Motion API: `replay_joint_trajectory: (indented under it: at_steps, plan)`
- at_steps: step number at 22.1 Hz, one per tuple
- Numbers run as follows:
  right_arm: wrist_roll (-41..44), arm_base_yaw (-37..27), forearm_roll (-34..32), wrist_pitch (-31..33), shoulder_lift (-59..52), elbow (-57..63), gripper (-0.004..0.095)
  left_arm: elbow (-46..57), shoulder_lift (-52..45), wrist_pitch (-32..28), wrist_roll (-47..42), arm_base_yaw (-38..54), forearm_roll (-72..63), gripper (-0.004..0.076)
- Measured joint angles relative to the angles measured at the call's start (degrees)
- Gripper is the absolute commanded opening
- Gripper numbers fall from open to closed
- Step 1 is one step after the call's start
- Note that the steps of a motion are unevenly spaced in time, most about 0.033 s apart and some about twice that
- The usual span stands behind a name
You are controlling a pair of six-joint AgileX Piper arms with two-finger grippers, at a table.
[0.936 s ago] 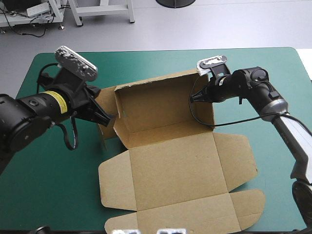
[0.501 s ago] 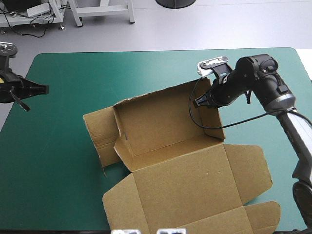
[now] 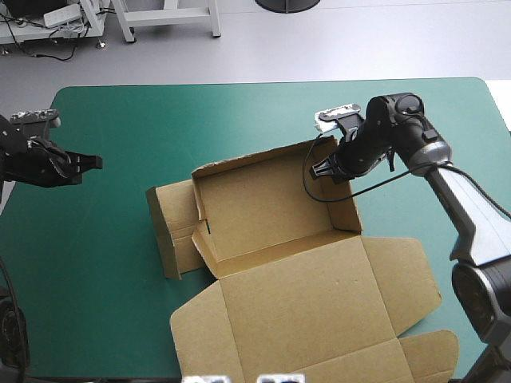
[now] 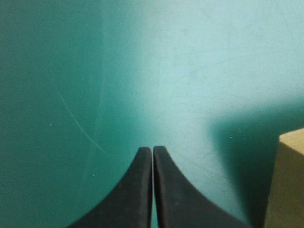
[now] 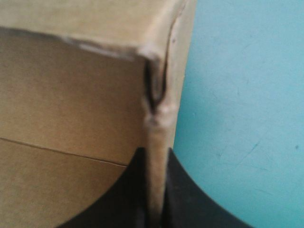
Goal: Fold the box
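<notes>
The brown box stands partly raised in the middle of the teal-green table, its back and right walls up, its lid flat toward the front edge. A left side flap leans outward. My right gripper is shut on the box's right wall at the far right corner; the board sits pinched between its black fingers. My left gripper hovers well left of the box, shut and holding nothing. In the left wrist view its gripper points at bare cover, with a box edge ahead and to one side.
Bare teal-green cover lies left of the box and along the far edge. The lid's front flaps reach the table's near edge.
My left arm, earlier at the box's left wall, pulled away to the table's left edge and has since come back in a little. The box has shifted slightly, my right gripper still holding its corner.
</notes>
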Motion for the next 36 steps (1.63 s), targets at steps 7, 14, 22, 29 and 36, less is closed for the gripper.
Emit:
replay_joint_trajectory:
  at_steps: [7,14,22,29,36]
  plan:
    - [0.2,-0.1,1.6,-2.9,8.9,-1.1,-0.0013,0.5,1.4,-2.6,1.6,0.0,-2.2,-0.0003]
    - [-0.5,0.0,-3.3,0.9,9.4,-11.8,0.0408,0.5,2.0,-2.5,2.1,0.0,-3.6,-0.0003]
    - [-0.6,0.0,-5.3,1.1,8.6,-13.0,0.0648,0.5,2.2,-2.5,3.2,0.1,-4.9,-0.0003]
    - [-0.6,0.0,-5.5,1.2,4.9,-13.0,0.0648,0.5,2.2,-2.3,3.2,0.1,-4.9,-0.0003]
    - [-0.9,1.4,-5.9,1.2,6.3,-6.4,0.0648,0.5,2.2,-2.4,3.2,0.1,-4.9,-0.0003]
